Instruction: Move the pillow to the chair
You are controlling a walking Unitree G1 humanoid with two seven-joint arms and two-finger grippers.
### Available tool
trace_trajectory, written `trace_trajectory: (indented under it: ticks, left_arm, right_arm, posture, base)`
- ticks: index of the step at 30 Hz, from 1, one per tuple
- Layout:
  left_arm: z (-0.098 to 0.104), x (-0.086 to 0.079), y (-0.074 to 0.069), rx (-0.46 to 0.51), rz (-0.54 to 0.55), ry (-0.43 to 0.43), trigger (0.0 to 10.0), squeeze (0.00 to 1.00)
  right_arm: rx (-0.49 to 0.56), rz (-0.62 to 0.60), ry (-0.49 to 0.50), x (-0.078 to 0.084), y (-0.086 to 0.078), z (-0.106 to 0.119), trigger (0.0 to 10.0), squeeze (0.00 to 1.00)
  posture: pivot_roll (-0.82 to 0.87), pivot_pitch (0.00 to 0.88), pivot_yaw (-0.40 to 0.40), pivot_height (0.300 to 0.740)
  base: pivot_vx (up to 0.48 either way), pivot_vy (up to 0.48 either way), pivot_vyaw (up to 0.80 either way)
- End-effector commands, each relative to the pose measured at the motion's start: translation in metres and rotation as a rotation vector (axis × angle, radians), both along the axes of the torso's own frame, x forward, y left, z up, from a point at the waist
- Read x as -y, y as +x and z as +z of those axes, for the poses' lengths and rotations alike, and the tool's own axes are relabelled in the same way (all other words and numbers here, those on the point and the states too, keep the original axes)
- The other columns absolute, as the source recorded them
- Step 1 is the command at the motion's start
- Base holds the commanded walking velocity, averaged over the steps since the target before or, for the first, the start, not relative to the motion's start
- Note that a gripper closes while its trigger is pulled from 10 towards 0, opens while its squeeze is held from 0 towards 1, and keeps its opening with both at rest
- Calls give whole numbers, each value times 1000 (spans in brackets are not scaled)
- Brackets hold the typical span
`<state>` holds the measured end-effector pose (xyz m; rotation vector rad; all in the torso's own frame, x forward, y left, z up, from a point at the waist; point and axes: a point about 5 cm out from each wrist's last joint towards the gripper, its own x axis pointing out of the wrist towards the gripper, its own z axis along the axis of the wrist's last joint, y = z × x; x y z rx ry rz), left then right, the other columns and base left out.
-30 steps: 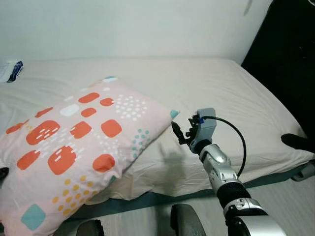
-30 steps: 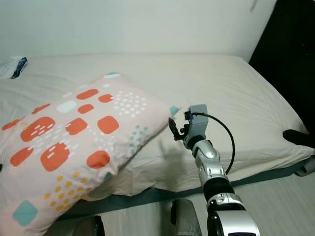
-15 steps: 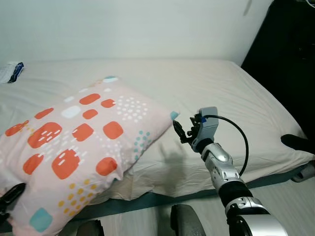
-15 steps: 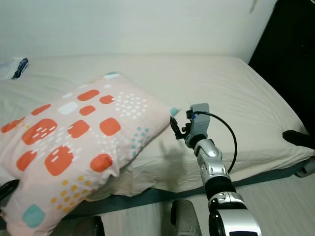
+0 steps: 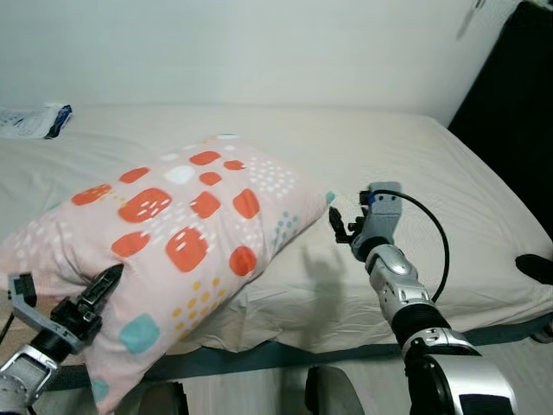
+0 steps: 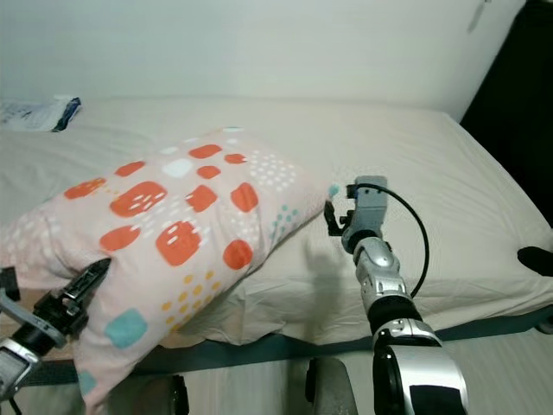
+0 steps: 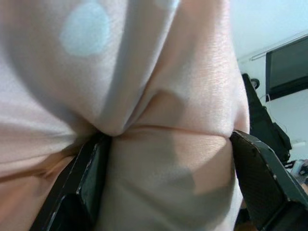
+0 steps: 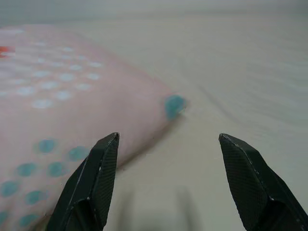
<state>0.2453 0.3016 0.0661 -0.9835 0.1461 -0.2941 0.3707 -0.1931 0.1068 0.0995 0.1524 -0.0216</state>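
Note:
A pink pillow (image 5: 190,225) with orange, white and teal patches lies tilted across the near edge of the bed (image 5: 406,164). My left gripper (image 5: 99,290) is at the pillow's near left corner, shut on a bunched fold of its fabric (image 7: 163,159); the black fingers (image 7: 89,185) press in from both sides. My right gripper (image 5: 340,226) hovers open just off the pillow's right corner with the teal tip (image 8: 173,105). It does not touch the pillow, and nothing sits between its fingers (image 8: 96,187).
The cream mattress stretches back to a white wall. A white and blue packet (image 5: 34,121) lies at the back left. A dark surface (image 5: 518,112) stands at the right, with a black object (image 5: 536,268) at the bed's right edge. My own grey body (image 5: 333,393) shows below.
The camera has swung left. My left gripper has come up into view with the pillow's near corner held in it, and that end looks raised and bunched. The right gripper stays open by the teal corner.

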Motion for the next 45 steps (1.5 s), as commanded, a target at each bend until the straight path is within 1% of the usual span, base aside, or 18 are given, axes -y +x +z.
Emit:
trace_trajectory:
  ticks: [1,2,4,7,12,14,15,19,20,21,23,24,35,38,40,41,42,45]
  left_arm:
    - [3,4,8,-13,-22,22,0,1000]
    - [3,4,8,-13,-22,22,0,1000]
    - [4,0,10,-34,-23,65,0,1000]
    - [4,-2,10,-45,-23,83,0,1000]
    - [6,-8,-4,-120,-100,150,0,1000]
    - [6,-7,-8,-138,-135,172,0,1000]
    - [3,2,-11,-170,-194,213,0,1000]
    - [0,6,-10,-187,-210,242,0,1000]
    - [-1,10,-8,-189,-214,258,0,392]
    - [-1,15,-5,-183,-216,258,0,0]
    - [-2,20,-2,-178,-217,256,0,0]
    - [-1,27,2,-169,-219,247,0,0]
    - [1,36,3,-162,-238,224,0,0]
    - [3,38,-2,-157,-303,239,0,0]
    - [5,39,-10,-148,-407,272,0,0]
    - [5,39,-10,-148,-407,272,0,0]
    - [6,39,-16,-155,-482,315,0,0]
    - [5,38,-22,-171,-545,358,0,0]
  right_arm:
    - [-76,-101,26,15,-3,-7,10000,0]
    - [-76,-101,26,15,-3,-7,10000,0]
    - [-104,-152,13,26,-4,-8,10000,0]
    - [-110,-166,10,29,-4,-8,10000,0]
    - [-107,-164,-10,34,-3,-4,10000,0]
    - [-108,-159,-17,34,-2,-4,10000,0]
    - [-112,-153,-18,33,-3,-6,10000,0]
    - [-115,-151,-14,31,-3,-6,10000,0]
    - [-112,-146,-7,30,-2,-6,10000,0]
    - [-105,-133,2,27,-1,-5,10000,0]
    - [-100,-122,10,24,-1,-5,10000,0]
    - [-94,-109,19,22,-1,-5,10000,0]
    - [-93,-94,24,20,-2,-8,10000,0]
    - [-93,-94,25,20,-2,-8,10000,0]
    - [-93,-96,25,20,-2,-8,10000,0]
    - [-93,-96,25,20,-2,-8,10000,0]
    - [-92,-97,25,20,-2,-8,10000,0]
    - [-92,-98,25,21,-2,-8,10000,0]
  posture:
    - [19,33,-113,563]
    - [19,33,-113,563]
    - [21,34,-114,563]
    - [21,34,-114,563]
    - [25,35,-118,563]
    - [26,36,-119,563]
    - [26,37,-120,563]
    - [26,37,-120,563]
    - [24,38,-122,563]
    - [20,38,-122,563]
    - [19,37,-123,563]
    - [17,36,-124,563]
    - [19,34,-122,563]
    - [23,36,-120,563]
    - [22,35,-120,563]
    - [22,35,-120,563]
    - [22,36,-119,563]
    - [23,35,-120,563]
  base:
    - [0,0,0]
    - [0,0,0]
    - [0,0,0]
    - [0,0,0]
    - [0,0,0]
    - [0,0,0]
    - [0,0,0]
    - [0,0,0]
    - [0,0,0]
    - [0,0,0]
    - [0,0,0]
    - [0,0,0]
    - [0,0,0]
    - [0,0,0]
    - [0,0,0]
    - [0,0,0]
    - [0,0,0]
    - [0,0,0]
